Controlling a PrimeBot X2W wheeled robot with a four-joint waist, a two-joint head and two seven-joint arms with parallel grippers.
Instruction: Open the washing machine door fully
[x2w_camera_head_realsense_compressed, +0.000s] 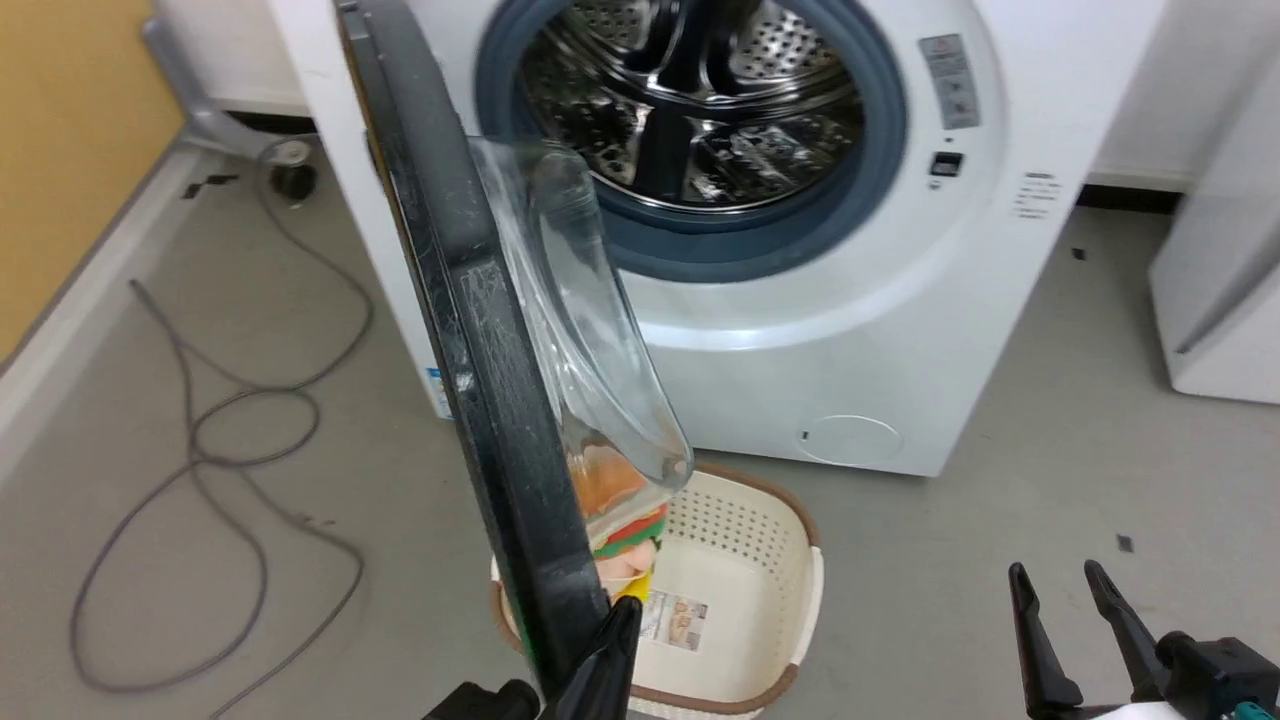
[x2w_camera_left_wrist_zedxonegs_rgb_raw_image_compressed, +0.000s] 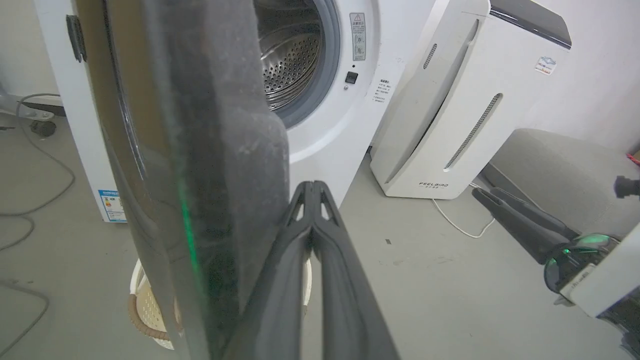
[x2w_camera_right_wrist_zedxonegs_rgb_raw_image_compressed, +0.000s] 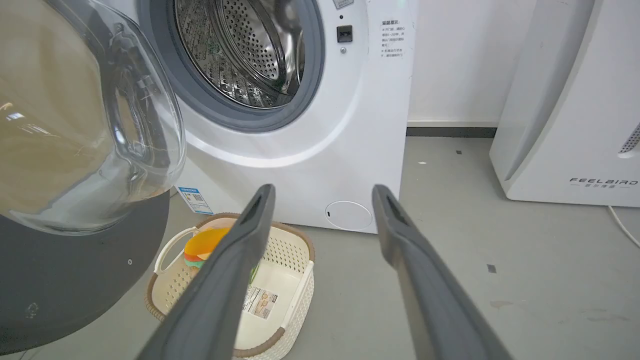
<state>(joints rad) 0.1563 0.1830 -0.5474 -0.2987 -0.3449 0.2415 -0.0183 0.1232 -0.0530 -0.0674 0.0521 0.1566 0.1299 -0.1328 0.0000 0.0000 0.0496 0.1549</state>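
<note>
Black door (x2w_camera_head_realsense_compressed: 475, 330) stands roughly half-open, edge-on before machine (x2w_camera_head_realsense_compressed: 900, 330). Left claw (x2w_camera_head_realsense_compressed: 612, 640) closed, empty, tips against door's inner rim; right claw (x2w_camera_head_realsense_compressed: 1056, 572) open, idle. Advise steady leftward sweep, contact near rim, above basket (x2w_camera_head_realsense_compressed: 760, 530)

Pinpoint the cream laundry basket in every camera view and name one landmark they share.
Head view: laundry basket bottom centre, partly behind the washing machine door.
Left wrist view: lower left, a sliver beside the door's edge.
Right wrist view: lower centre-left, on the floor.
Shared landmark: the perforated steel drum.
</note>
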